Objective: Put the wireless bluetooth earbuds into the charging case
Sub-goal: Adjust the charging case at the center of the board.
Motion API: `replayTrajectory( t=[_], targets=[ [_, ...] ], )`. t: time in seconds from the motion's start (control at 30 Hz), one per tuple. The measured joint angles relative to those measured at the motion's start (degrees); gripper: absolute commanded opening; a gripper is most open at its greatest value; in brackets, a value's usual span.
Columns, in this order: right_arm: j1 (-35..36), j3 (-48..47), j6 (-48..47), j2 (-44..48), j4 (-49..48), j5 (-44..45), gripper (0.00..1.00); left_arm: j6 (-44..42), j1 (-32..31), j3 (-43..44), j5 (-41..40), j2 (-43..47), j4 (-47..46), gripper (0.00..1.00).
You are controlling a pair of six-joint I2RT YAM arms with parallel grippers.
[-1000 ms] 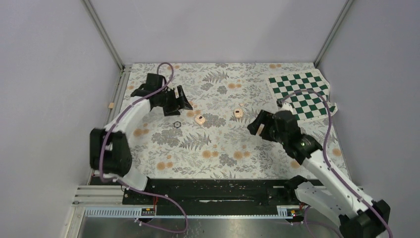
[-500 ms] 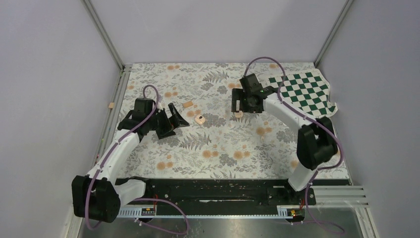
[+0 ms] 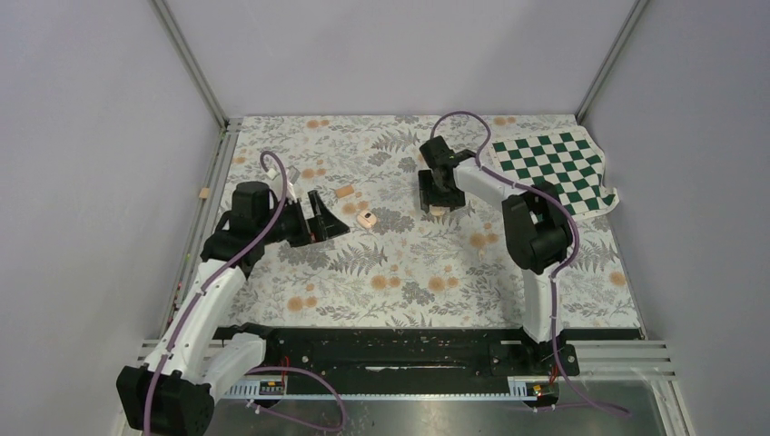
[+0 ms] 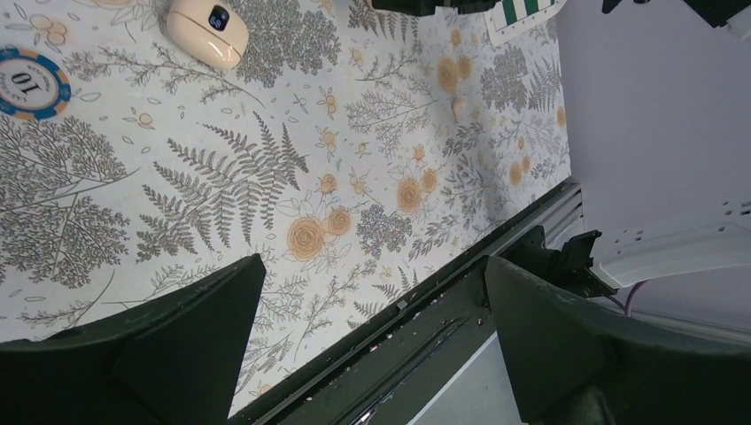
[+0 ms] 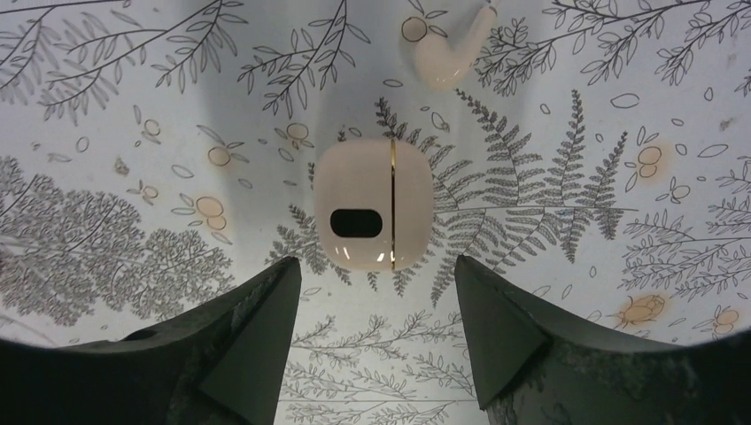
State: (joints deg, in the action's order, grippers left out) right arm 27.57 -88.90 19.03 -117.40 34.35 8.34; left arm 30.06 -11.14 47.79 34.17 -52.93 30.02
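The charging case [image 5: 374,217] is a pale peach rounded case, lid shut, with a thin seam and a dark oval patch. It lies flat on the floral mat just beyond my right gripper [image 5: 379,261], which is open and hovers over it with nothing held. One earbud [image 5: 452,53], cream with a short stem, lies just past the case. In the top view the case [image 3: 439,211] peeks out under the right gripper [image 3: 436,200]. My left gripper [image 3: 331,213] is open and empty, left of centre. The left wrist view shows a small pale earbud [image 4: 459,106] on the mat.
A second peach rounded object [image 3: 367,219] with a small dark display lies right of the left gripper, also in the left wrist view [image 4: 208,31]. A blue poker chip [image 4: 31,81] lies near it. A tan block [image 3: 344,191] and a checkered mat [image 3: 554,168] lie farther back.
My right arm moved back and slightly left, came down and now hovers over the case. My left gripper drew back from the far left toward the near side.
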Motion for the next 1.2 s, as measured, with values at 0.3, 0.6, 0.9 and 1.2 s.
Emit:
replayTrajectory(
  t=[0.3, 0.6, 0.9, 1.2],
  targets=[
    [0.0, -5.6, -1.4, -5.2, 1.5, 1.7, 0.63, 2.0, -0.9, -3.0, -2.2, 0.0, -0.8, 0.99],
    [0.0, -8.9, -1.9, -7.6, 2.6, 1.7, 0.56, 3.5, -1.0, -4.7, -4.5, -0.2, -1.5, 0.99],
    [0.0, -8.8, -1.9, -7.6, 3.1, 1.7, 0.69, 4.9, -1.0, -4.7, -4.2, -3.8, -1.4, 0.99],
    [0.0, -7.9, -1.9, -7.6, 3.1, 1.6, 0.49, 4.9, -1.0, -4.7, -4.4, -2.6, -1.2, 0.99]
  ],
)
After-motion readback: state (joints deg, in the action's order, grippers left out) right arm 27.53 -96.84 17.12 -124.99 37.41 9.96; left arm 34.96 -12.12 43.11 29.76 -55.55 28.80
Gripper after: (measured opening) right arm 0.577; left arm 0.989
